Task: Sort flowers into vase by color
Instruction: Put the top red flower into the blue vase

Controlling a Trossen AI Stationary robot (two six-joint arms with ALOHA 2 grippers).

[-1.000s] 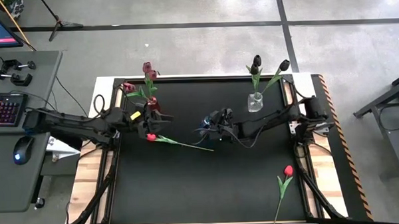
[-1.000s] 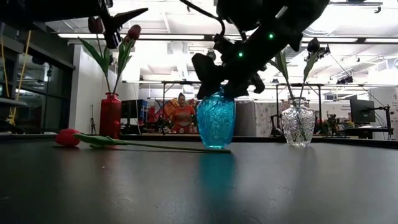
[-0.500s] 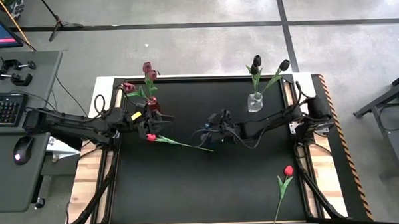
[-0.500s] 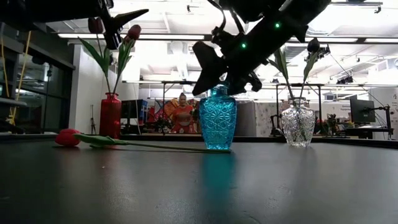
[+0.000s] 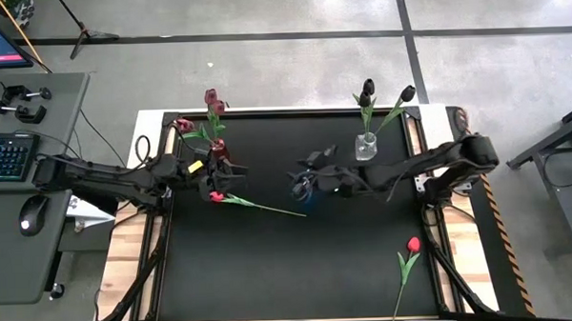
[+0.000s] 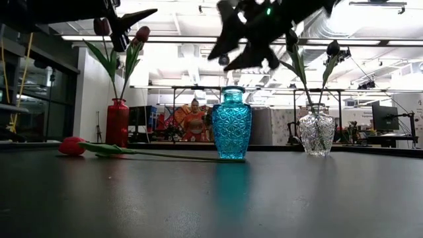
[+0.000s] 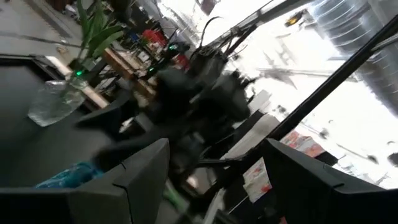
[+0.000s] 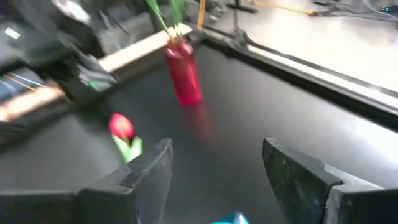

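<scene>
The right gripper (image 5: 310,165) hovered above the blue vase (image 6: 231,123) with jaws apart and empty. The left gripper (image 5: 218,169) waited beside the red vase (image 6: 117,122), jaws also apart. One red tulip (image 5: 217,196) lay on the counter (image 5: 347,263) between the two grippers, its stem reaching toward the blue vase; another red tulip (image 5: 413,244) lay near the right edge. To do this step well, I think the right arm should approach the lying stem low and pinch it mid-length. The front of the counter offered open room.
</scene>
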